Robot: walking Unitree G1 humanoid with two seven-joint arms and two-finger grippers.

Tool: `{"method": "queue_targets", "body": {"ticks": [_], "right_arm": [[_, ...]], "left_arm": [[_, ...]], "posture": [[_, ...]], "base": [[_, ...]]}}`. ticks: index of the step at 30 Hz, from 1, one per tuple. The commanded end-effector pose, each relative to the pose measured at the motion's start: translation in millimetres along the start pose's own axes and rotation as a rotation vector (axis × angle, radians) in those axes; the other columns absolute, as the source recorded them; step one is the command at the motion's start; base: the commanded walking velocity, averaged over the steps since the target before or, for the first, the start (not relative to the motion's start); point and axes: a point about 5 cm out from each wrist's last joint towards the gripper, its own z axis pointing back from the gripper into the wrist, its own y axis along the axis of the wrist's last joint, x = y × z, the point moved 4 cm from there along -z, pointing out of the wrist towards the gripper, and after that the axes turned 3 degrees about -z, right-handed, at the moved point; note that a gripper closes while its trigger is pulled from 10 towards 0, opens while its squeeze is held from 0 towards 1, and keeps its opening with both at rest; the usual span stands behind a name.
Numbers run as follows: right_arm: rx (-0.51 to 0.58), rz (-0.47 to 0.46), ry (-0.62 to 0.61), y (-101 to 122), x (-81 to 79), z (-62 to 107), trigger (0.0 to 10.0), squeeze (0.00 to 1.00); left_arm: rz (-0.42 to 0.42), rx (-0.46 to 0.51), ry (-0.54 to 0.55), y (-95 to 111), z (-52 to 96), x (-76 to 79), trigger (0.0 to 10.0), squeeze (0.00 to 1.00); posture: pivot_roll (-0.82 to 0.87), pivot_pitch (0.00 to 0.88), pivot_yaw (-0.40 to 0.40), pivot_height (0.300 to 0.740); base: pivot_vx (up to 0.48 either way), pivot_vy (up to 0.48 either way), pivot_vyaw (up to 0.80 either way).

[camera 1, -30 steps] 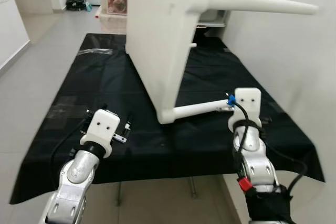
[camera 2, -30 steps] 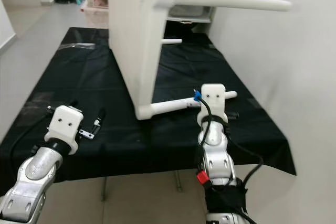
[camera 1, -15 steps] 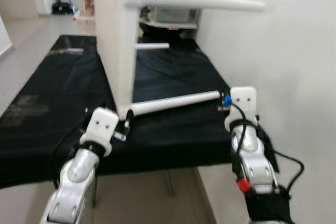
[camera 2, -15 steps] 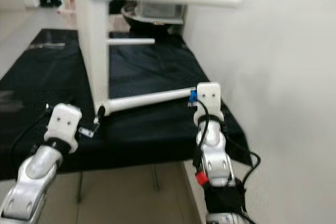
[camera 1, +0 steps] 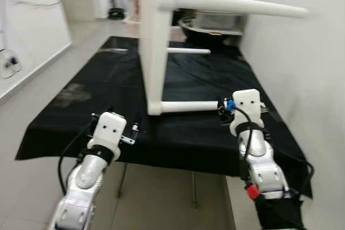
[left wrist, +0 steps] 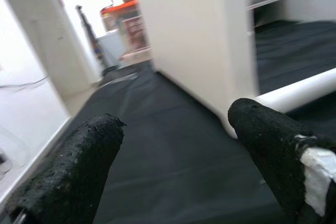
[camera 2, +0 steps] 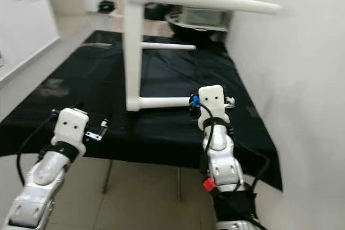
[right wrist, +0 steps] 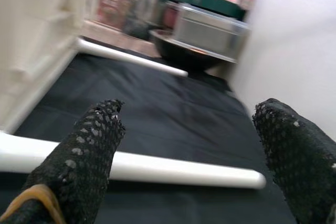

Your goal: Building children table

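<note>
Children's table (camera 1: 153, 47) lies tipped on its side on the black cloth (camera 1: 81, 100), legs running level toward the wall. Its lowest leg (camera 1: 186, 106) ends just ahead of the right gripper (right wrist: 184, 145), fingers spread. Left gripper (left wrist: 173, 145) gapes too, just short of the tabletop edge. Background shelves blur out.

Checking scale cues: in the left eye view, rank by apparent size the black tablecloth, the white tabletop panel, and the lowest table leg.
1. black tablecloth
2. white tabletop panel, seen nearly edge-on, so it looks narrow
3. lowest table leg
</note>
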Motion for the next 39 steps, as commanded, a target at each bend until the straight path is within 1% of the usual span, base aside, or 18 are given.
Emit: {"method": "queue_targets", "body": {"ticks": [1,9,19,25,27,28,32,39], "right_arm": [[-0.031,0.003,-0.022,-7,6.2,-0.8,10.0,0.00],[-0.040,0.015,-0.026,-9,7.2,-1.2,10.0,0.00],[-0.040,0.008,-0.110,-8,23.9,-3.2,10.0,0.00],[-0.030,0.013,-0.124,-5,27.1,-4.8,10.0,0.00],[-0.029,0.015,-0.127,-5,27.6,-5.2,10.0,0.00],[-0.026,0.016,-0.131,-3,27.4,-5.7,10.0,0.00],[-0.022,0.017,-0.132,-2,26.7,-5.9,10.0,0.00],[-0.009,0.016,-0.132,0,24.8,-6.4,10.0,0.00]], "left_arm": [[0.007,-0.003,-0.004,-1,-1.0,1.1,10.0,0.00],[0.020,0.003,-0.008,0,-1.3,1.9,10.0,0.00],[0.047,0.022,0.008,4,-3.2,-2.3,10.0,0.00],[0.050,0.027,0.001,5,-3.7,-1.6,10.0,0.00],[0.053,0.031,-0.006,6,-3.7,-0.4,10.0,0.00],[0.068,0.052,-0.037,10,-2.8,5.1,10.0,0.00],[0.080,0.069,-0.064,13,-1.5,9.8,10.0,0.00],[0.108,0.099,-0.132,18,3.3,19.9,10.0,0.00]], "posture": [[0.03,0.000,-0.093,0.740],[0.03,0.000,-0.093,0.740],[0.02,0.000,-0.092,0.740],[0.03,0.000,-0.093,0.740],[0.03,0.000,-0.093,0.740],[0.03,0.000,-0.092,0.740],[0.03,0.000,-0.092,0.740],[0.03,0.000,-0.097,0.740]], "base": [[0.000,0.000,0.00],[0.000,0.000,0.00],[0.311,0.000,0.00],[0.365,0.000,0.00],[0.364,0.000,0.00],[0.315,0.000,0.00],[0.307,0.000,0.00],[0.000,0.000,0.00]]}}
